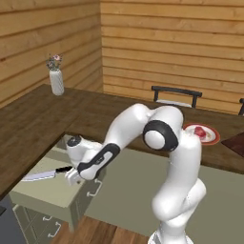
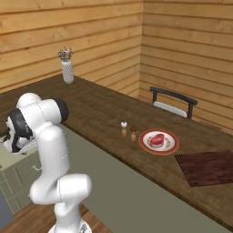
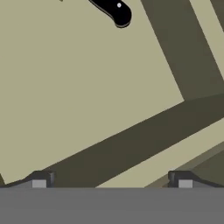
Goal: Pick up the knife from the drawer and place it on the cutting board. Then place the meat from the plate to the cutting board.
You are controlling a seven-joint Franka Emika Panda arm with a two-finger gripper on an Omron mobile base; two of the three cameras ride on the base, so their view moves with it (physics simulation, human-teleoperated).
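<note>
While the tool hangs low in the open drawer, the knife is not yet caught.
Its fingertips stand wide apart with nothing between them; in the hand view the black handle lies up at 12 o'clock, off the line between them. Closing here would likely pinch air or nudge the handle aside. The drawer's wall sits close, so a careless descent might strike it. The meat waits on the plate, with the cutting board at its 4 o'clock on the table.
</note>
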